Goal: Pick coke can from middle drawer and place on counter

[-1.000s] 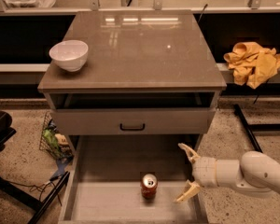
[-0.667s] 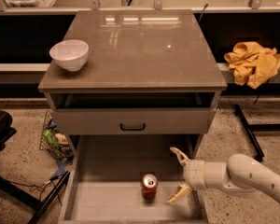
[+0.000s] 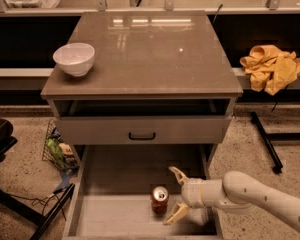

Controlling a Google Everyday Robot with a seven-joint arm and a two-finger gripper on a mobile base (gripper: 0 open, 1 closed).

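Red coke can point(image 3: 160, 200) stands upright in the middle drawer point(image 3: 120, 179). We see our end effector point(image 3: 176, 195) just beside it, spread wide.

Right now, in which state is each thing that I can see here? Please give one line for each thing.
coke can: upright on the drawer floor, not held.
middle drawer: pulled open.
gripper: open, low in the drawer beside the can, not gripping it.
counter: carries the bowl near one front corner.
white bowl: upright, on the counter.
yellow cloth: crumpled, lying off to the side of the cabinet.
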